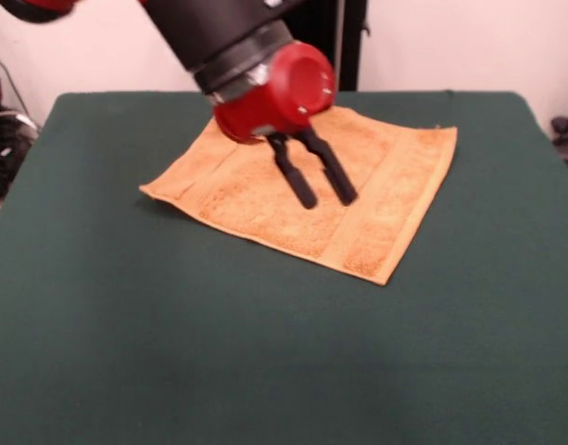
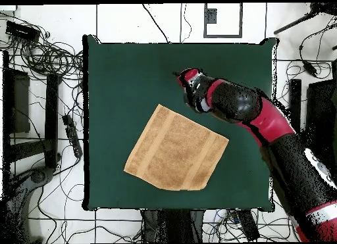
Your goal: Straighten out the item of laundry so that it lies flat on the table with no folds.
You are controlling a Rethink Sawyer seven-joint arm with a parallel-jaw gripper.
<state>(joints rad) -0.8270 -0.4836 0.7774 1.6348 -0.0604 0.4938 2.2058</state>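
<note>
The orange-tan towel (image 1: 307, 190) lies spread open on the far middle of the green table (image 1: 265, 352), turned like a diamond, with a woven band near its left and right edges. Its left corner looks slightly lifted, with a shadow under it. My gripper (image 1: 327, 197) hangs over bare felt beside the towel, with both black fingers apart, open and empty; the tips do not touch the cloth. In the overhead view the towel (image 2: 176, 149) lies flat, a little below the middle of the table (image 2: 118, 77), and the gripper (image 2: 184, 77) shows at the end of the red and black arm.
Cables (image 2: 46, 57) and dark stands (image 2: 20, 110) surround the table on the floor at the left. The arm (image 2: 276, 129) crosses the table's right side. Green felt lies open all round the towel.
</note>
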